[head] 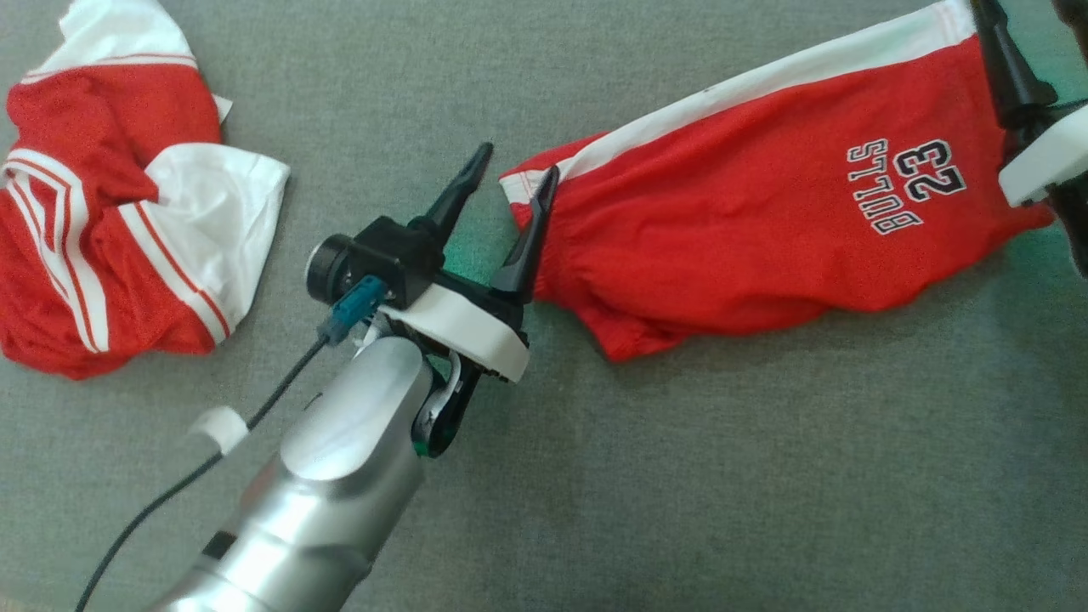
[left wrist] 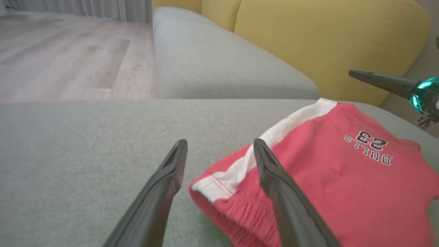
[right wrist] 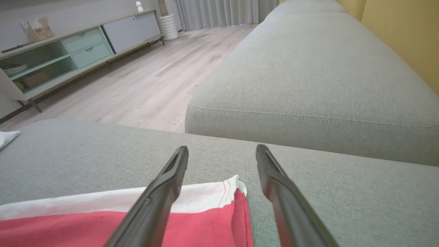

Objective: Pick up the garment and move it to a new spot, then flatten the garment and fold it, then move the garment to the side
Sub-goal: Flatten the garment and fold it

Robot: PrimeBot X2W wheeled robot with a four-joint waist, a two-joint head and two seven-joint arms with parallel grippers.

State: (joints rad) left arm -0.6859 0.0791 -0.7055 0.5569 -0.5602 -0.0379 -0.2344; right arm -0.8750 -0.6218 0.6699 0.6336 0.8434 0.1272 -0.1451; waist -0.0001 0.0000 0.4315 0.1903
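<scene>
Seemingly soft, light and limp, the red jersey shorts with a white side stripe (head: pixel 748 221) lie stretched on the grey fabric sofa cushion (head: pixel 680 476) between the left gripper (head: pixel 519 160) and right gripper (right wrist: pixel 222 148), both wide and empty, and are probably best pinched at their end corners.

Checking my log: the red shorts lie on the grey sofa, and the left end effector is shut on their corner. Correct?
No. The left end effector is open, jaws apart at the corner of the red shorts on the grey sofa; the left wrist view shows it.
</scene>
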